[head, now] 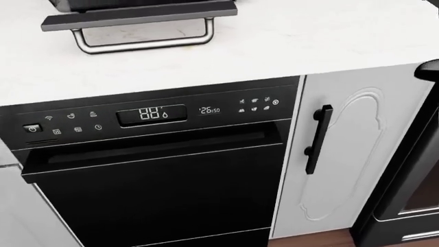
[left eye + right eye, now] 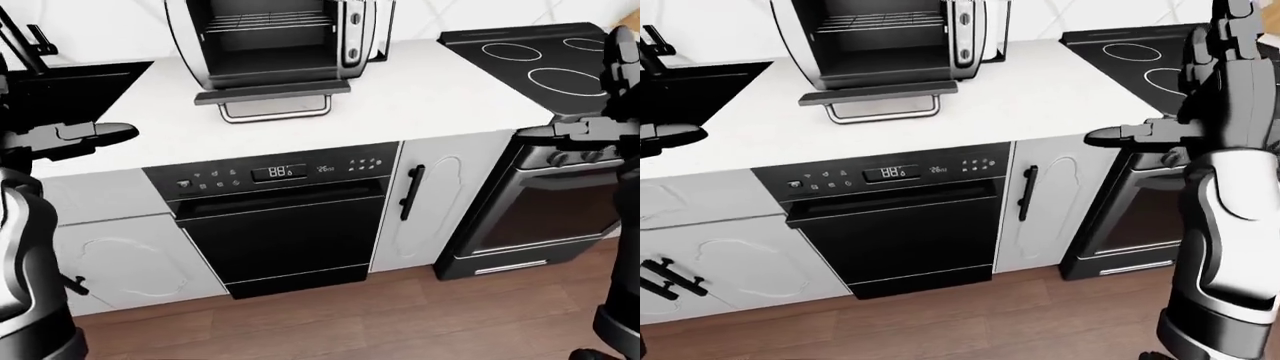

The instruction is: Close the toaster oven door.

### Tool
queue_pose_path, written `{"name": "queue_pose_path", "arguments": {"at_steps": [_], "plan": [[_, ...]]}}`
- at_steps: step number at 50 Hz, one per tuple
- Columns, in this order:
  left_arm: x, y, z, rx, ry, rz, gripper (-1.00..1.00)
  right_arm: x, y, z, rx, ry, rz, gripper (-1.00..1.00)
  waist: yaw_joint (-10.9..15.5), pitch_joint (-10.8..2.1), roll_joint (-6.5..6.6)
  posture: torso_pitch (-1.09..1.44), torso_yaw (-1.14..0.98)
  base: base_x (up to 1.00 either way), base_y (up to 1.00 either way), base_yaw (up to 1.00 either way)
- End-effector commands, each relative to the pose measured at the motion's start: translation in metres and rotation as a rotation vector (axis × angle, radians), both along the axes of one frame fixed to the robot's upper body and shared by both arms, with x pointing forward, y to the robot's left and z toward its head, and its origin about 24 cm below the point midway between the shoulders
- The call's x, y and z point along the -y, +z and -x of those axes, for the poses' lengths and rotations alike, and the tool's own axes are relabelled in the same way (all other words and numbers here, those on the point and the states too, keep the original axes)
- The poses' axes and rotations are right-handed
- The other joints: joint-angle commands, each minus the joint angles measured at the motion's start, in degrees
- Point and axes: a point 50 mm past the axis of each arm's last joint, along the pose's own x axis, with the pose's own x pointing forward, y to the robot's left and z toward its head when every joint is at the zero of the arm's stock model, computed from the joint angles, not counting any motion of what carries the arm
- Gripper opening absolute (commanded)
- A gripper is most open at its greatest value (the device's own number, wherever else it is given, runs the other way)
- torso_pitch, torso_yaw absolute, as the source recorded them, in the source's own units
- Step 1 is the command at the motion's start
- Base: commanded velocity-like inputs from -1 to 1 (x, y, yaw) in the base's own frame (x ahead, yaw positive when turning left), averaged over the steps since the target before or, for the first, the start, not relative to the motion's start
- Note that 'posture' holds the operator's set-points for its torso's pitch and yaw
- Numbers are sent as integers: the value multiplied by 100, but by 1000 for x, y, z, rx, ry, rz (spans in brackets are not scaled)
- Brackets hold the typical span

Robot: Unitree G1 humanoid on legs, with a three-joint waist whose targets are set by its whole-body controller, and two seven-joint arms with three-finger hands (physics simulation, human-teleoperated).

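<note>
Left hand (image 2: 95,135) at 9 o'clock, right hand (image 2: 1130,135) at 3 o'clock: both released, we note. Toaster oven (image 2: 280,37) at 12 o'clock on counter (image 2: 420,90), door (image 2: 272,91) down.

Matte black jointed arms (image 2: 1230,172)

Bright even light, sharp renders, soft faint shadows
</note>
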Motion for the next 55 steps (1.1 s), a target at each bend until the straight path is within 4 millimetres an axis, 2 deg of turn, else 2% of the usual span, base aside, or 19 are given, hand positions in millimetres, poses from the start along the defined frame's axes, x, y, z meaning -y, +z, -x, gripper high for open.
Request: {"name": "queue_pose_path", "arguments": {"at_steps": [1,2,3,4,10,15,16,18,24,26,28,29,30,36,41,50,52,54,55], "plan": [[-1,14,6,64,13,-27,100,-4,15,6,72,9,32,100,4,-147,111,0,0,10,11,0],[-1,14,6,64,13,-27,100,-4,15,6,72,9,32,100,19,-168,275,0,0,10,11,0],[0,13,6,62,13,-27,100,-4,15,6,71,10,31,100,65,-130,48,0,0,11,11,0],[0,13,6,62,12,-28,100,-4,14,6,71,10,31,100,30,-125,129,0,0,10,11,0],[0,13,6,63,12,-29,100,-3,15,6,73,8,32,100,84,-122,-185,0,0,10,10,0],[0,14,6,64,13,-28,100,-4,16,6,73,9,32,100,119,-188,-769,0,0,10,10,0],[-1,13,6,63,13,-29,100,-4,15,6,73,9,33,100,79,-144,-525,0,0,10,10,0],[0,13,6,63,13,-28,100,-3,15,6,73,9,33,100,71,-153,-622,0,0,11,10,0],[-1,13,6,64,14,-28,100,-4,16,6,74,9,32,100,51,-84,-306,0,0,10,10,0],[-1,13,7,64,15,-29,100,-4,15,6,73,9,33,100,21,-87,-93,0,0,11,10,0],[-1,13,7,64,15,-29,100,-4,16,6,74,9,32,100,21,-221,341,0,0,11,10,0],[-1,13,7,63,14,-29,100,-4,15,6,73,10,32,100,68,-130,30,0,0,10,11,0],[-1,13,7,63,14,-29,100,-4,15,6,74,11,32,100,47,-127,132,0,0,10,9,0],[0,13,6,63,13,-31,100,-3,16,6,75,12,31,100,89,-107,-188,0,0,11,10,0],[0,14,7,65,14,-32,100,-4,17,7,77,12,31,100,124,-178,-707,0,0,11,5,0],[0,16,7,68,13,-31,100,-3,18,7,79,11,30,100,73,-88,-312,0,0,11,2,0],[1,16,8,68,13,-31,100,-3,18,7,79,11,31,100,46,-77,-114,0,0,11,2,0],[0,16,7,68,13,-31,100,-4,18,7,78,10,31,100,32,-205,281,0,0,11,0,0],[0,16,7,68,13,-32,100,-3,18,7,78,10,31,100,84,-123,13,0,0,11,0,0]]}}
